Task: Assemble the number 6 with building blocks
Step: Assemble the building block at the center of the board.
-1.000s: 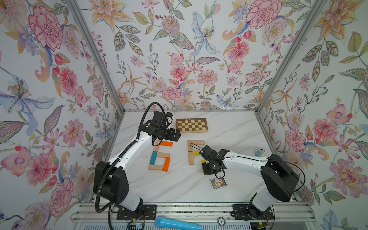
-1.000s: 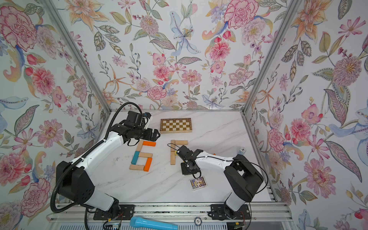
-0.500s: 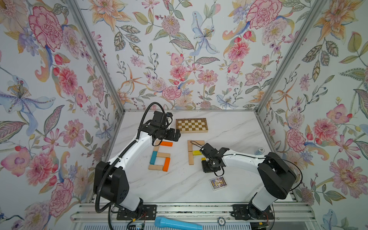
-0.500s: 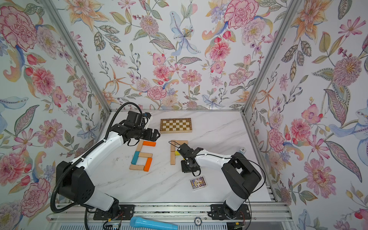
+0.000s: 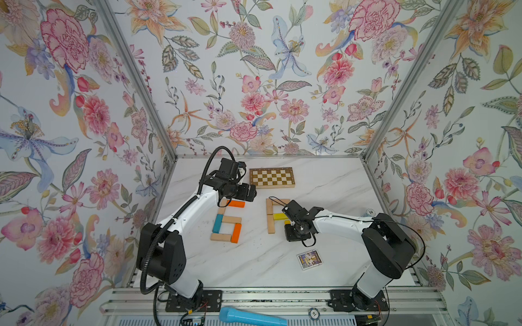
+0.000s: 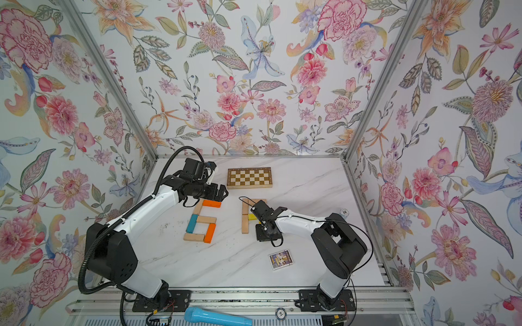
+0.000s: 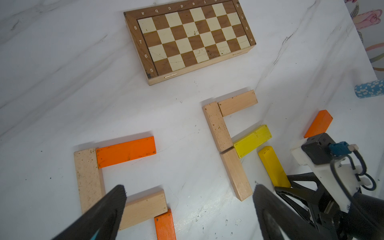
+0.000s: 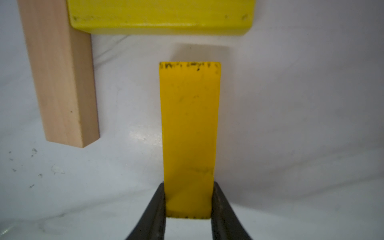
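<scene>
R gripper (image 8: 188,200): mine, clamped on the near end of a yellow blk (image 8: 189,128). Fingers (image 8: 153,209) press its 2 long sides; the rest of the blk sticks out to the far side past the tips.
Held blk, place: right half of table (image 5: 324,180), just near of the 2nd yellow blk (image 8: 162,16) w/ a gap btwn. It's right of a pale blk (image 8: 60,79) and apart from it. Can't tell if it rests on the marble or is lifted.
L gripper (image 7: 188,188): also mine, jaws spread wide, nothing btwn them, touching nothing. It hangs over the far end of the left figure (image 5: 232,220), by the board's near-left corner.
Left figure: 6 blks laid as a "6", left of centre: 3 pale, 2 orange, 1 teal blk (image 5: 217,223).
Right figure (image 5: 270,209): 3 pale blks (2 end to end as an upright, 1 across the far end). The 2nd yellow blk is a cross-bar touching the upright's right side.
Loose: 1 orange blk (image 7: 318,124), right of both yellows, seen in L wrist view only.
Blk count: 6 pale, 3 orange, 2 yellow, 1 teal; 12 total.
Other: 1 checkered board (image 5: 272,177) at far centre, 1 picture card (image 5: 309,259) near and right of centre, 1 blue mic (image 5: 251,317) on the near rail.
</scene>
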Robot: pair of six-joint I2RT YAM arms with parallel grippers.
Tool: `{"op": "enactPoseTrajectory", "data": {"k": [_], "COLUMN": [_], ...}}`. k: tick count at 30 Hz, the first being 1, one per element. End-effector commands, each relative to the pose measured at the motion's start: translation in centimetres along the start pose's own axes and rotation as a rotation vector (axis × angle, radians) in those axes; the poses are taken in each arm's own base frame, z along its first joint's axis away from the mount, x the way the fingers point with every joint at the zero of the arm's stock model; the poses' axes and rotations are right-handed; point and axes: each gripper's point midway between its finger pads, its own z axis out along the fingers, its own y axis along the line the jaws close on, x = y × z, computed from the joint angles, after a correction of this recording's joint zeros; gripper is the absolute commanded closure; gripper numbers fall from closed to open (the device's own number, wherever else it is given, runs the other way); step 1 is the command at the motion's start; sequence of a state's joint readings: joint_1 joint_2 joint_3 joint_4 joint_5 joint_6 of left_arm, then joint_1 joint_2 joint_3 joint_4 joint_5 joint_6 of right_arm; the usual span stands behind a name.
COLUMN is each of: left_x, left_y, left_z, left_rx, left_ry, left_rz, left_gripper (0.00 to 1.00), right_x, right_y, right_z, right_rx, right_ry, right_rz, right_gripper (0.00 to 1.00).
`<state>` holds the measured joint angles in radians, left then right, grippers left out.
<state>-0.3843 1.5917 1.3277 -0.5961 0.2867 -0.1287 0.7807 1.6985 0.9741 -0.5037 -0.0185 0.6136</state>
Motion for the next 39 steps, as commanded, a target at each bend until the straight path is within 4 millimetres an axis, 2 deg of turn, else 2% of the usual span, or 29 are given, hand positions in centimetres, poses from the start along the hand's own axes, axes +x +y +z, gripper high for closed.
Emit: {"op": "enactPoseTrajectory", "data": {"k": [1,13,19,22,25,29,34,39], "left_x": [0.3,0.2,0.2,0.0,-0.2,0.1,1.3,1.6], "left_y": [0.1,0.0,-0.1,0.0,-0.1,-0.8,-1.3,-0.6], "left_z": [0.2,0.1,0.0,-0.3,-0.8,-1.2,-1.0,-1.7], "left_rx": [0.018,0.023,0.021,0.011,-0.009,-0.018,-0.013,-0.048], "left_ry": [0.007,0.004,0.001,-0.007,-0.006,0.015,0.058,0.029], "left_rz": [-0.023,-0.027,-0.03,-0.037,-0.035,-0.032,-0.05,-0.039], "left_gripper": [0.01,0.01,0.01,0.01,0.01,0.02,0.08,0.13], "right_x": [1.7,1.8,0.4,-1.1,-2.7,-4.6,-6.1,-6.3], "right_y": [-1.7,-2.2,-1.7,-1.0,-0.1,-0.3,-0.6,-0.5], "right_z": [1.1,1.1,-0.6,-2.4,-4.8,-7.1,-7.5,-6.8], "right_rx": [0.053,0.071,0.076,0.053,0.012,-0.034,-0.039,0.005], "right_ry": [0.048,0.036,-0.018,-0.075,-0.152,-0.219,-0.233,-0.184], "right_rz": [0.027,0.04,0.024,0.013,-0.004,0.005,0.013,0.006], "right_gripper": [0.67,0.66,0.45,0.41,0.41,0.45,0.48,0.49]}}
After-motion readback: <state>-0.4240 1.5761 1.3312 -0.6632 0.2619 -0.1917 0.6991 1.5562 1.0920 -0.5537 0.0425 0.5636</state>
